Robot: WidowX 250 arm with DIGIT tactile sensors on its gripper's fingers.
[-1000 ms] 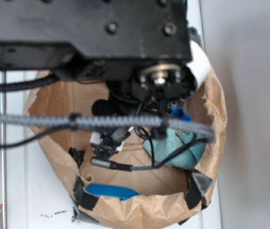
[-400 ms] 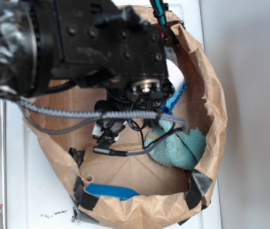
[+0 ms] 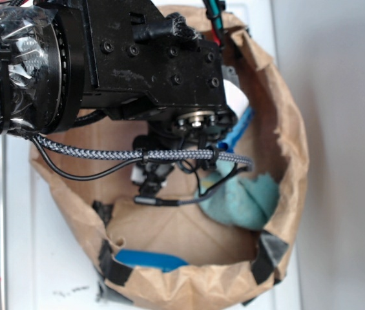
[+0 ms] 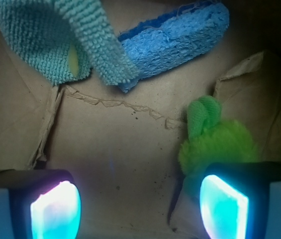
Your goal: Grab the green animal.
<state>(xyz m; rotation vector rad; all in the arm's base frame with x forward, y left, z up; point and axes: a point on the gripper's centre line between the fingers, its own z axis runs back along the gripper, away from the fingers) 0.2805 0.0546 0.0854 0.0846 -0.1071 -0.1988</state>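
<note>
In the wrist view the green animal (image 4: 219,140), a fuzzy lime plush with a paler knitted part on top, lies on the brown paper floor just beyond my right fingertip. My gripper (image 4: 139,206) is open, its glowing pads (image 4: 55,209) wide apart with only bare paper between them. The plush sits partly behind the right finger, not between the pads. In the exterior view the black arm covers the gripper (image 3: 153,181) inside the paper bag (image 3: 279,123), and the green animal is hidden there.
A teal frayed cloth (image 4: 55,40) and a blue sponge (image 4: 180,35) lie at the far side of the bag floor. The cloth (image 3: 240,200) also shows in the exterior view, with a blue object (image 3: 150,260) by the near wall. Crumpled paper walls surround everything.
The arm has moved down and deeper into the bag, and its thick joint has swung in at the upper left. The cloth is unmoved.
</note>
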